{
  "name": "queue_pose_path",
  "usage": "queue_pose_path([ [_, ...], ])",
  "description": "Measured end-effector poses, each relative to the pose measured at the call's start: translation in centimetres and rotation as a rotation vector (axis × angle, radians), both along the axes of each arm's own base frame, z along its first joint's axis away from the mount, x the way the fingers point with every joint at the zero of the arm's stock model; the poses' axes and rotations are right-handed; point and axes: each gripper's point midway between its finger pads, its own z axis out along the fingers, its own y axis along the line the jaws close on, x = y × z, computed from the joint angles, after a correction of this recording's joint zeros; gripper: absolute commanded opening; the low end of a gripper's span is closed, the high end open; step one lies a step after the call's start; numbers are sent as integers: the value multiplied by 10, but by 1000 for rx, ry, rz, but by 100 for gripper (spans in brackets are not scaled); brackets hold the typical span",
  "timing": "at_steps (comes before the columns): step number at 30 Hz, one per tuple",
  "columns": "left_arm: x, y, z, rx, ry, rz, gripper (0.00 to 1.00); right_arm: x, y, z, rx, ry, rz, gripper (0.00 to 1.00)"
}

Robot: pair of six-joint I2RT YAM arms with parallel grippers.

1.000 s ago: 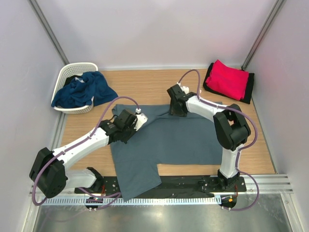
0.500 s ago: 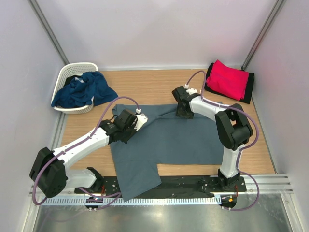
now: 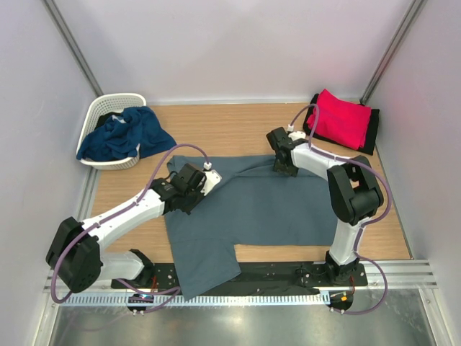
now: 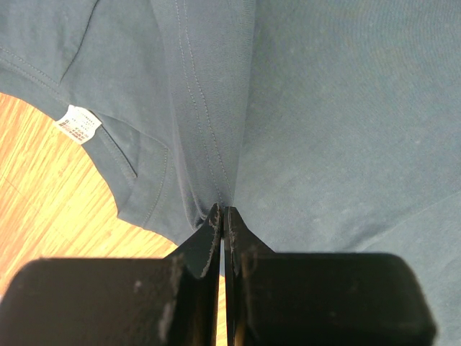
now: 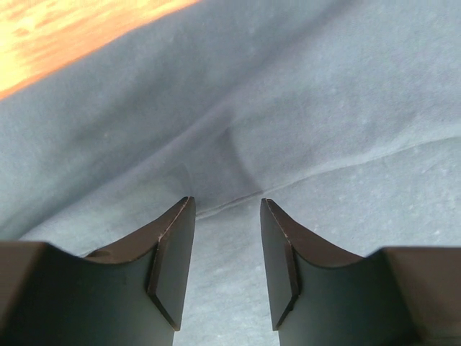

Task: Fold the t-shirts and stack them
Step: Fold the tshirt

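A slate grey-blue t-shirt (image 3: 252,209) lies spread on the wooden table (image 3: 216,126). My left gripper (image 3: 190,189) is shut on a pinched ridge of this shirt near its collar; the left wrist view shows the fingertips (image 4: 215,216) closed on the cloth (image 4: 324,108), with the neck label (image 4: 78,124) to the left. My right gripper (image 3: 285,167) is open, low over the shirt's far edge, with a crease of cloth (image 5: 324,108) just ahead of its gap (image 5: 227,205). A folded bright red shirt (image 3: 340,119) lies on a black one (image 3: 369,135) at the back right. A navy blue shirt (image 3: 122,133) hangs out of the basket.
The white lattice basket (image 3: 108,101) stands at the back left corner. Walls close in the table on the left, back and right. A metal rail (image 3: 403,270) runs along the near edge by the arm bases. Bare wood (image 5: 57,36) shows beyond the shirt's far edge.
My right gripper has moved to the right along the shirt's far edge, toward the red and black stack. The left gripper has stayed put, shut on the cloth.
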Motion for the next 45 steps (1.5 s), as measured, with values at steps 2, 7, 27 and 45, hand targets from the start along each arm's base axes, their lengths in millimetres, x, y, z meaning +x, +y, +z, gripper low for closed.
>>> queue_pose_path([
  [2,0,0,0,0,0,0,0,3,-3,1,-4,-10,-9,46],
  [7,0,0,0,-1,0,0,0,7,-12,2,-22,-28,-33,45],
  [27,0,0,0,-2,0,1,0,10,-31,-11,-55,-29,-77,12],
  [45,1,-1,1,-7,-4,8,0,-5,-42,-10,-54,47,-46,7],
])
